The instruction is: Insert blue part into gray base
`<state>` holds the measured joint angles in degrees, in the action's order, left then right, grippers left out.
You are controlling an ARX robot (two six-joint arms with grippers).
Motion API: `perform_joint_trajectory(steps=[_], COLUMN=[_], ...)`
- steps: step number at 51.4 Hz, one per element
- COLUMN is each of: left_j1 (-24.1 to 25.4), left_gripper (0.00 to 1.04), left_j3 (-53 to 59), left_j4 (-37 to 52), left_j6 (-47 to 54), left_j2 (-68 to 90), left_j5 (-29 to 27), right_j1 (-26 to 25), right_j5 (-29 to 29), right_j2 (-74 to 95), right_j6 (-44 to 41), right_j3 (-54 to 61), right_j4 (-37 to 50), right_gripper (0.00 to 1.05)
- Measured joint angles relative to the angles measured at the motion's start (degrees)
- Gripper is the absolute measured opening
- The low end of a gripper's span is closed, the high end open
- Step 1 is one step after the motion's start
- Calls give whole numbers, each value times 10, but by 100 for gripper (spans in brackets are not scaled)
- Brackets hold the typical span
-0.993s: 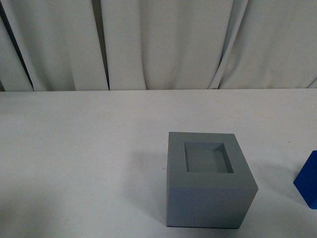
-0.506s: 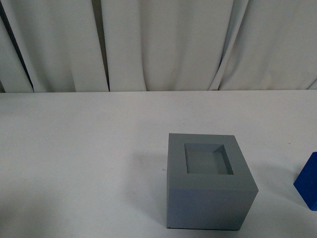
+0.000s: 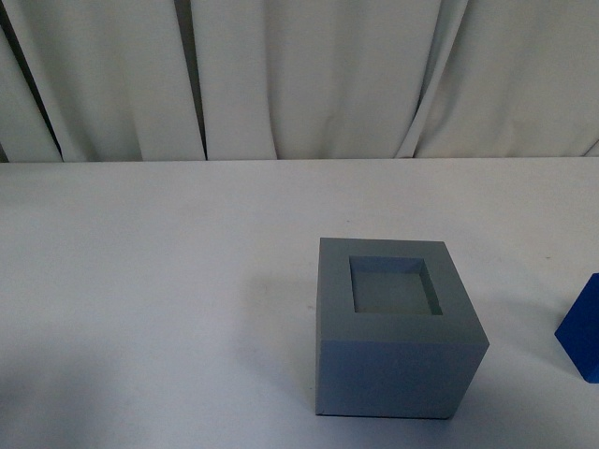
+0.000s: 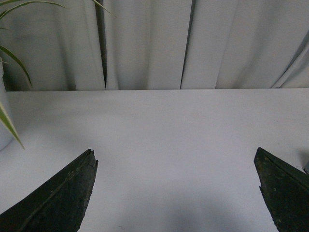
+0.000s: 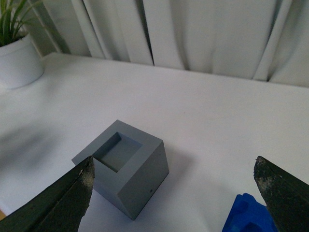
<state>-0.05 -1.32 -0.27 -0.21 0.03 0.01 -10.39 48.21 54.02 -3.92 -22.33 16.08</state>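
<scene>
- Two pieces lay apart on the white tabletop (image 3: 140,281): the gray base (image 3: 398,327), a matte gray plastic cube, and the blue part (image 3: 582,332), a bright blue plastic square-sided block.
- In the front view the gray base stood at about 5 o'clock from the picture's centre, upright, with its square recess facing up and empty.
- The blue part sat at roughly 3 o'clock from the base, well apart from it and cut off by the frame edge, so I could not see its top there.
- My right gripper (image 5: 174,162) hung above the table with its jaws spread wide and nothing between them. Its wrist camera showed both pieces below, the blue one only partly in the picture.
- My left gripper (image 4: 175,153) was likewise spread wide and empty, over bare tabletop, with neither piece showing plainly in its camera.
- By my reading, nothing of the job was done: the blue part was ungrasped and the recess unfilled. Grasping, lifting, aligning over the recess and lowering all remained.
- I judged the right arm better placed for the pick, since the blue part lay on its side.
</scene>
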Motion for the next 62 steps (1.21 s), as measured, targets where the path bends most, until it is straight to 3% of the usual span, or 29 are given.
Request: perform_joint_trajectory(steps=[5,23,32,45,62], left_j1=[0,0,0,0,0], left_gripper=[99,99,99,99,99], left_j3=[0,0,0,0,0], left_j4=[0,0,0,0,0], left_j6=[0,0,0,0,0], left_j2=[0,0,0,0,0], left_j5=[0,0,0,0,0], right_j1=[5,36,40,45,68], right_j5=[6,-16,-73,-163,-253], right_j2=[62,251,335,406,452], right_j6=[-56,-415,-624,-783,-849], right_j3=[-61,-331,-450,-509,-530], right_j4=[-80,-423,-607,-704,-725], right_gripper=[97,97,97,97,97])
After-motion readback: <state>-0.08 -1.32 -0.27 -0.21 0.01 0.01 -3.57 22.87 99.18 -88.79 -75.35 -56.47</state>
